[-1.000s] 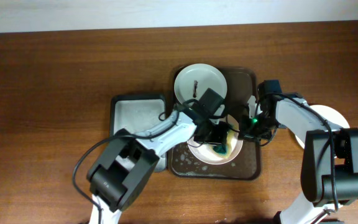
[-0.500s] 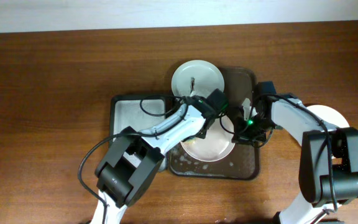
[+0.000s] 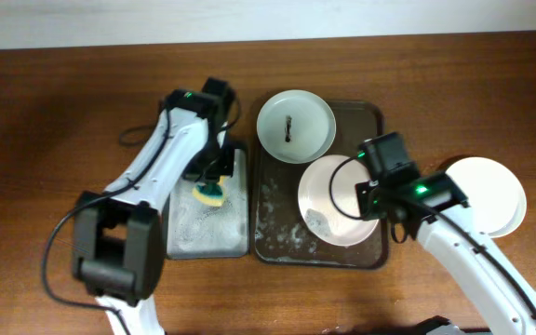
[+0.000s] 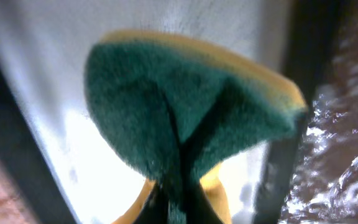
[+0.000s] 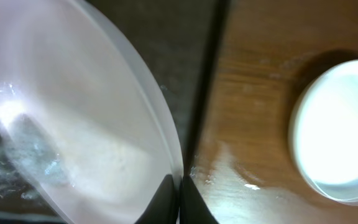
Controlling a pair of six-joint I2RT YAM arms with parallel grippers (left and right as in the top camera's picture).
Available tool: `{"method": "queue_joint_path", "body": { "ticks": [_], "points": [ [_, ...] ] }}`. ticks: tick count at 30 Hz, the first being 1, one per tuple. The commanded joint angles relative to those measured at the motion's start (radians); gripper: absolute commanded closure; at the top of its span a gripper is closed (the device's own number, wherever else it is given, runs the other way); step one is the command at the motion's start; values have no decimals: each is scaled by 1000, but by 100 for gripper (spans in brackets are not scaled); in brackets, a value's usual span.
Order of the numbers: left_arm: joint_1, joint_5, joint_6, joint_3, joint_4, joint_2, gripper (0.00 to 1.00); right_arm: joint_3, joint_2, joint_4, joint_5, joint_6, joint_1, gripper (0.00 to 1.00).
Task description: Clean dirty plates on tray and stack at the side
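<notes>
Holding wet plate (image 3: 331,197) by rim in right tool (image 3: 372,194); clean plate (image 3: 488,191) on desk (image 3: 63,112), smeared plate (image 3: 296,126) pending; left tool (image 3: 210,182) grips sponge (image 3: 211,194).

Wooden table (image 3: 63,112) carries the tray (image 3: 366,121), a grey tray (image 3: 194,233) just beside it, and a plate (image 3: 491,186)

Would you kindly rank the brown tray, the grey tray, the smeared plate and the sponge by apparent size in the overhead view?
1. brown tray
2. grey tray, though partly hidden
3. smeared plate
4. sponge, plainly smallest even if held slightly nearer the camera
</notes>
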Motion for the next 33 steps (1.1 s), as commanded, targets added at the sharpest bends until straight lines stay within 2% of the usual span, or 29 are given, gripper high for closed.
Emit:
{"method": "queue_joint_path", "body": {
  "ticks": [1, 3, 4, 6, 8, 10, 11, 12, 13, 17, 18, 19, 22, 23, 25, 28, 29, 31, 33],
  "points": [
    [120, 211, 161, -188, 85, -100, 100, 79, -21, -51, 360, 52, 179, 96],
    [135, 201, 203, -220, 100, -150, 100, 131, -21, -116, 612, 97, 351, 96],
    [135, 201, 203, -220, 103, -152, 100, 142, -21, -132, 678, 96, 415, 96],
    [135, 201, 203, -220, 114, -152, 92, 145, -21, -162, 816, 106, 544, 96],
    [135, 201, 202, -220, 128, -152, 90, 145, -21, -214, 885, 180, 612, 96],
    [135, 200, 202, -220, 136, -152, 83, 145, -21, -218, 886, 182, 615, 96],
    [135, 200, 202, -220, 137, -152, 73, 145, -21, -217, 886, 182, 615, 96],
    [135, 201, 202, -220, 139, -152, 55, 145, -21, -217, 886, 182, 615, 96],
    [135, 201, 202, -220, 140, -152, 49, 145, -21, -218, 886, 182, 615, 96],
    [135, 211, 202, -207, 93, -224, 48, 144, -20, -220, 816, 293, 591, 96],
    [135, 212, 202, -207, 78, -297, 40, 144, -19, -220, 754, 340, 560, 96],
    [135, 212, 202, -207, 73, -354, 0, 147, -21, -222, 739, 326, 525, 96],
    [135, 212, 202, -207, 68, -420, 0, 171, -15, -242, 738, 237, 513, 96],
    [135, 212, 202, -207, 68, -420, 0, 180, -17, -261, 739, 294, 529, 96],
    [135, 212, 202, -207, 70, -419, 0, 179, -4, -217, 748, 207, 509, 96],
    [135, 212, 202, -207, 69, -419, 0, 178, -2, -197, 707, 242, 452, 96],
    [135, 212, 202, -207, 69, -419, 0, 178, -2, -197, 631, 280, 410, 96],
    [135, 212, 202, -207, 69, -419, 0, 178, -2, -181, 320, 293, 246, 96],
    [135, 212, 202, -207, 69, -419, 0, 179, -3, -182, -8, 128, -1, 96]
  ]
}}
